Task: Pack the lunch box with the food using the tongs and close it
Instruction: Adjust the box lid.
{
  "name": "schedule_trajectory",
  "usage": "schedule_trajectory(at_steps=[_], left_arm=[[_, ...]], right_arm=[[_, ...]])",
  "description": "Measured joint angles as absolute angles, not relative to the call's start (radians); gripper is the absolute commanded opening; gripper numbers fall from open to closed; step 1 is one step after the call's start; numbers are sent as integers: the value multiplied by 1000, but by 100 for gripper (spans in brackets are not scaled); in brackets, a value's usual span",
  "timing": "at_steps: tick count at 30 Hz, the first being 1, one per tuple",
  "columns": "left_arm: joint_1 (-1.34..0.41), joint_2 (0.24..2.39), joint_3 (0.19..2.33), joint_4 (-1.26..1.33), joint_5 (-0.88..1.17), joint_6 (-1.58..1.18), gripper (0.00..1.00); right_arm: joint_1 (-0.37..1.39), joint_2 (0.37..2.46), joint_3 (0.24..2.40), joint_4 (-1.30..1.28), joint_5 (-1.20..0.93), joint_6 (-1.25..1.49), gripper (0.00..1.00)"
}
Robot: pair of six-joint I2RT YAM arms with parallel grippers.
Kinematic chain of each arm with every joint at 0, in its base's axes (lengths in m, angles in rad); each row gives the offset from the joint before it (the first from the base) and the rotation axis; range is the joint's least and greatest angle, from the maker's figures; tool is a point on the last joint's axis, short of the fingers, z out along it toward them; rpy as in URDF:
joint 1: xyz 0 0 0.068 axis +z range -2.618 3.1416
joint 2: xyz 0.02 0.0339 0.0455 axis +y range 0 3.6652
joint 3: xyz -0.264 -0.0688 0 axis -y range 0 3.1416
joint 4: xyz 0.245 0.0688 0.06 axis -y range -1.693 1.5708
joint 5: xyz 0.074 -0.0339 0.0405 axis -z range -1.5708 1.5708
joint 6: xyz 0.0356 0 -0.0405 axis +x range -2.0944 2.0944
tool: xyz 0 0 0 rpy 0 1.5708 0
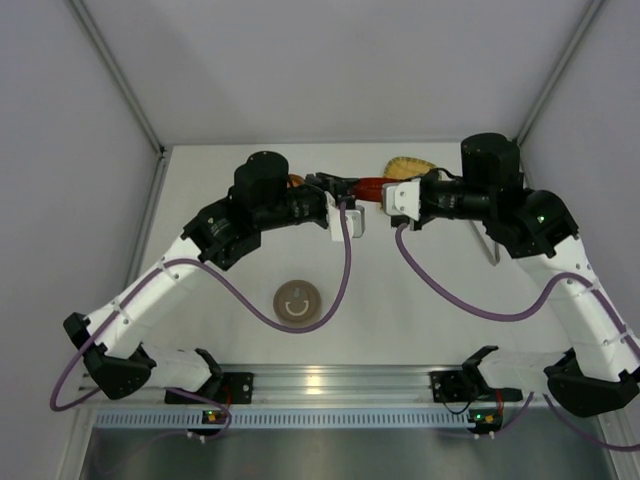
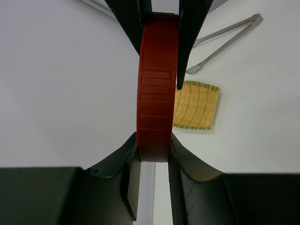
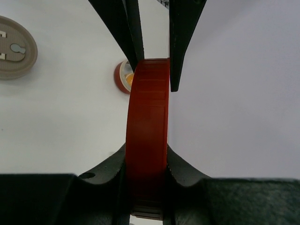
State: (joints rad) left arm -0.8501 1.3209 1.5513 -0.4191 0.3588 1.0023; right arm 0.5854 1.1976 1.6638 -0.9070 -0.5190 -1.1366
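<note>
A red ribbed round part of the lunch box (image 2: pixel 154 93) hangs edge-on above the table, held from both sides. My left gripper (image 2: pixel 153 150) is shut on its near rim, and the right gripper's fingers pinch the far rim. In the right wrist view my right gripper (image 3: pixel 146 154) is shut on the same red part (image 3: pixel 147 122). From above, the red part (image 1: pixel 370 186) bridges the left gripper (image 1: pixel 340 190) and the right gripper (image 1: pixel 395 192). A small red round container (image 3: pixel 118 77) holding an orange piece of food (image 3: pixel 126 79) rests on the table. The tongs (image 2: pixel 225 42) lie on the table, untouched.
A yellow woven tray (image 2: pixel 197 105) lies near the tongs, at the back in the top view (image 1: pixel 410 165). A beige round lid with a smiley face (image 1: pixel 298 302) sits in the middle front, seen also in the right wrist view (image 3: pixel 14 47). White walls enclose the table.
</note>
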Motion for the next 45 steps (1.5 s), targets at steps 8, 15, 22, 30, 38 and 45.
schedule_trajectory(at_steps=[8, 15, 22, 30, 38, 45], left_arm=[[-856, 1325, 1556, -423, 346, 1005, 82], [-771, 1264, 1509, -343, 397, 810, 95], [-585, 1082, 1367, -259, 547, 610, 93], [-586, 1110, 1317, -50, 671, 440, 89], [-647, 1196, 1365, -1, 710, 486, 87], [-719, 1196, 1371, 1, 698, 570, 87]], right_arm=[[613, 1161, 1594, -841, -439, -1180, 0], [613, 1089, 1504, -689, -429, -1166, 0], [613, 1000, 1459, -507, -483, -1095, 0], [613, 1063, 1468, -306, -503, -832, 0], [613, 1108, 1468, -187, -491, -701, 0], [613, 1109, 1465, -160, -491, -695, 0]])
